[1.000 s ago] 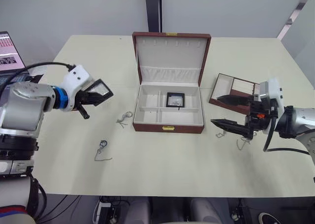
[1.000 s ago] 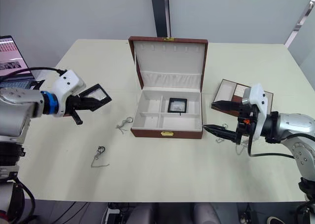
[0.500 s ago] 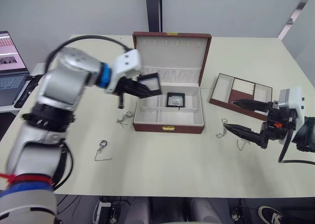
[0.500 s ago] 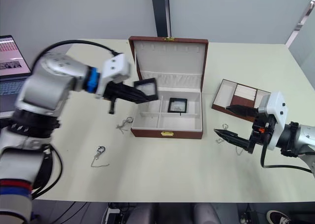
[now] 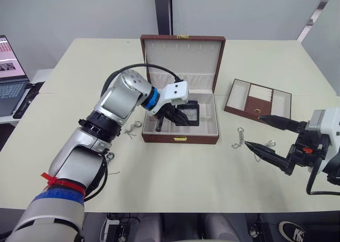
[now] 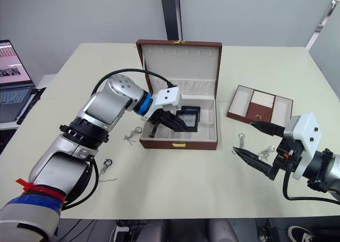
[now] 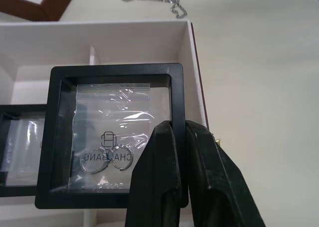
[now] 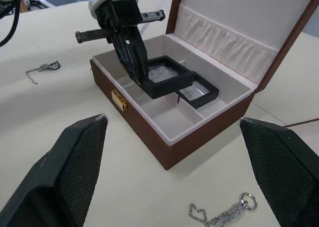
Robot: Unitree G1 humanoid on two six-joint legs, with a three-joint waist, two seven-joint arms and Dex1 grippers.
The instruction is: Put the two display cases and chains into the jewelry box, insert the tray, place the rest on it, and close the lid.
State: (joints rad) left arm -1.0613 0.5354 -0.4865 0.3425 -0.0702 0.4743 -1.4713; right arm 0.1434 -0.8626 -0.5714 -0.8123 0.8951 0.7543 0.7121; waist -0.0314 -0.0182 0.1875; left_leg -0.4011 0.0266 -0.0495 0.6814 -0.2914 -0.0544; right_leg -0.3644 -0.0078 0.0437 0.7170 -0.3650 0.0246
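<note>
On the pale matte desk (image 5: pixel 175 167), your large reddish-brown jewelry box (image 5: pixel 180 137) with cream lining stands open, lid (image 5: pixel 183 58) upright. A second ago your left tool (image 7: pixel 179 152) carried the second black-framed, clear-windowed display case (image 7: pixel 114 132) beside the box; now it pinches that case low over a front compartment, overlapping the first case (image 8: pixel 199 92), so release comes next. Your right tool (image 5: pixel 271 138) has drawn back, fingers spread, near thin silver chains (image 6: pixel 264 153). The shallow three-section tray (image 5: pixel 258 99) waits apart.

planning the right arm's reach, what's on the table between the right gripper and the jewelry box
In the left eye view, a chain lies between the right gripper and the jewelry box; otherwise bare table.
</note>
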